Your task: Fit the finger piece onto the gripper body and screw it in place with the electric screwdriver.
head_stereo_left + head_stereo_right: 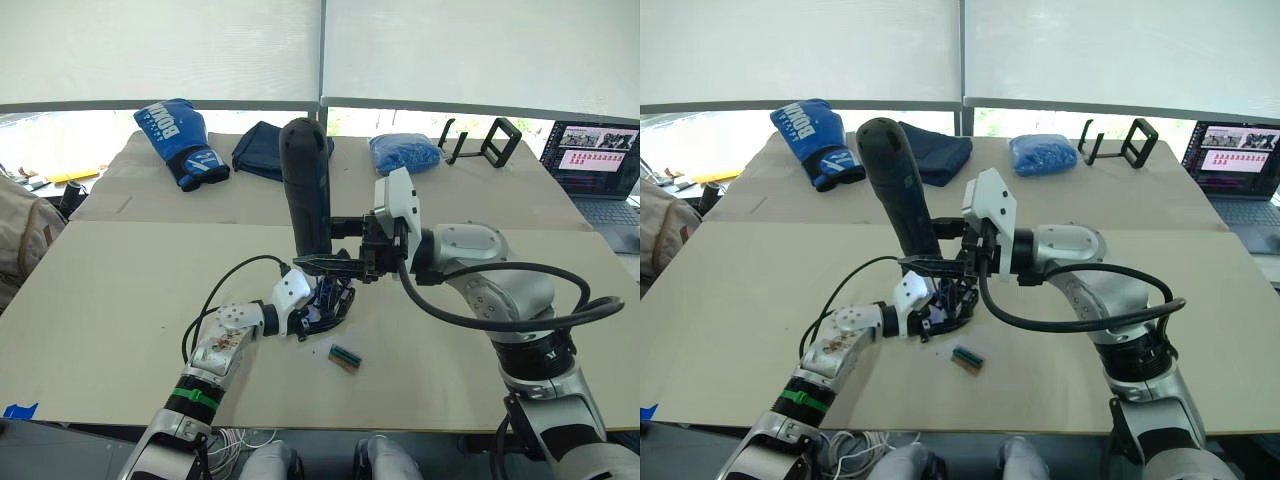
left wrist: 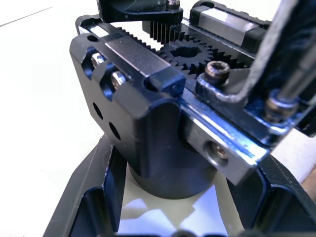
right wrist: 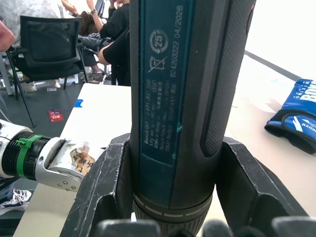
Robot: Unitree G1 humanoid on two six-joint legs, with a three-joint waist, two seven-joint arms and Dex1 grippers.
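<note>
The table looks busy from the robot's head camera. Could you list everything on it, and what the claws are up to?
electric screwdriver: one, black, upright above the table middle
gripper body: one, black, under the screwdriver
small block: one, green-brown, near front edge
boxing glove: one, blue, far left
dark cloth: one, navy, far middle
blue bag: one, far right
black stand: one, far right
laptop: one, right edge
right claw: shut on the screwdriver
left claw: grips the gripper body
</note>
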